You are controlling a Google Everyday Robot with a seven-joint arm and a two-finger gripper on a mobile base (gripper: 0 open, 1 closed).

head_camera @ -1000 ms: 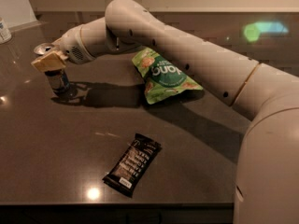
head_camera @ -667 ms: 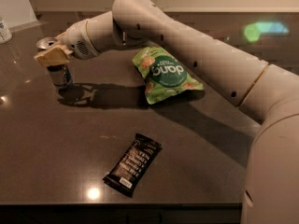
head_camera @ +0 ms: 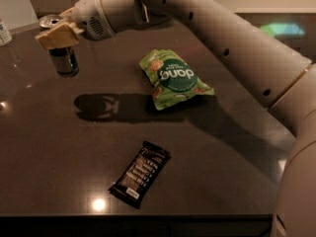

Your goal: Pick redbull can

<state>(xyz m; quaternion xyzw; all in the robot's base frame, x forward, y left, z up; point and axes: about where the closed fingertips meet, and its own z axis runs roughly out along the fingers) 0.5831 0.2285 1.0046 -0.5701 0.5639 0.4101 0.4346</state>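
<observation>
Dark tabletop (head_camera: 222, 172), ten o'clock corner: the gripper (head_camera: 58, 37) clamps the redbull can (head_camera: 64, 62) just below its top (long axis near upright), apparently clear of the surface.

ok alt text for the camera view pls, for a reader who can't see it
The robot's hand, upper left, is closed on a slim metal redbull can with a silver top, held above the dark glossy table. A green crinkled snack bag lies mid-table and a black wrapped candy bar nearer the front edge.
</observation>
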